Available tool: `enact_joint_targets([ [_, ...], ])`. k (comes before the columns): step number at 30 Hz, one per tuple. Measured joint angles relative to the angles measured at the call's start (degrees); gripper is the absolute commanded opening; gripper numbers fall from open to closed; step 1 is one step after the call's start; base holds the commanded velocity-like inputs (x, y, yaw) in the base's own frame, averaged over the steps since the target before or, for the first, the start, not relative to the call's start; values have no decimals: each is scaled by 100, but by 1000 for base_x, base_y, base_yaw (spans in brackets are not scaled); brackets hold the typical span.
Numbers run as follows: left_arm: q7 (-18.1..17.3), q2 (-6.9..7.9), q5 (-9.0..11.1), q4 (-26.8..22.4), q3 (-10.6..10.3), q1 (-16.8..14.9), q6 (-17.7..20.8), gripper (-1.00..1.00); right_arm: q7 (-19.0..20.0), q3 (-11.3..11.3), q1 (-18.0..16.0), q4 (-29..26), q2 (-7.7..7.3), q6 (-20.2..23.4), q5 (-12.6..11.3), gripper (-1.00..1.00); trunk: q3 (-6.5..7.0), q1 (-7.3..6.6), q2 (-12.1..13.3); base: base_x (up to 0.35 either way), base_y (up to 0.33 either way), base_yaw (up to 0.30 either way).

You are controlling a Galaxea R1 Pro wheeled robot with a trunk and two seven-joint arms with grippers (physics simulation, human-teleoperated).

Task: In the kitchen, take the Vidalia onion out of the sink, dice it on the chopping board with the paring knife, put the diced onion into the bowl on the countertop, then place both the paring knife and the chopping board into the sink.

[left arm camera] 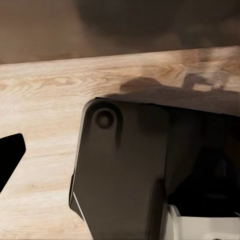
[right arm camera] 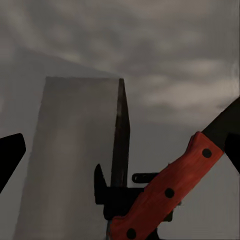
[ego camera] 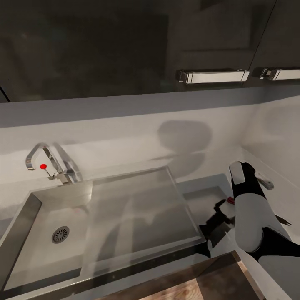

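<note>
The grey sink (ego camera: 37, 254) spans the left and middle of the head view, with its round drain (ego camera: 61, 234), flat drainboard (ego camera: 137, 216) and chrome tap with a red knob (ego camera: 43, 166); nothing lies in the basin. My right gripper (ego camera: 214, 223) hovers low over the countertop (ego camera: 200, 195) just right of the drainboard. In the right wrist view its fingers (right arm camera: 10, 157) stand wide apart, so it is open (right arm camera: 122, 150). The paring knife (right arm camera: 170, 192) slants across there, its red handle (ego camera: 230, 201) near one finger. My left gripper (left arm camera: 120, 155) is open. Onion and bowl are out of view.
Dark wall cabinets with chrome handles (ego camera: 212, 76) hang above a white backsplash (ego camera: 125, 133), which turns a corner at the right (ego camera: 275, 137). In the left wrist view, the wooden floor (left arm camera: 50, 90) and my dark base (left arm camera: 130, 170) lie below the left gripper.
</note>
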Motion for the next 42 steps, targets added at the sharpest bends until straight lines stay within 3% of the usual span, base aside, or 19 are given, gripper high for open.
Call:
enact_joint_targets([
  [13, -5, 0, 0, 29, -1, 0, 0, 100, -407, -281, 0, 0, 0, -227, -4, 100, 0, 0, 0, 0, 0, -3],
  [30, -5, -8, 0, 109, 0, -1, 1, 100, -377, -295, 2, 6, 17, -231, -8, 100, 0, 0, 0, 0, 31, -232],
  [42, -5, -11, 0, 124, 1, 0, 0, 100, -360, -287, 0, 114, 77, -230, -17, 100, 0, 0, 0, 0, 6, -33],
])
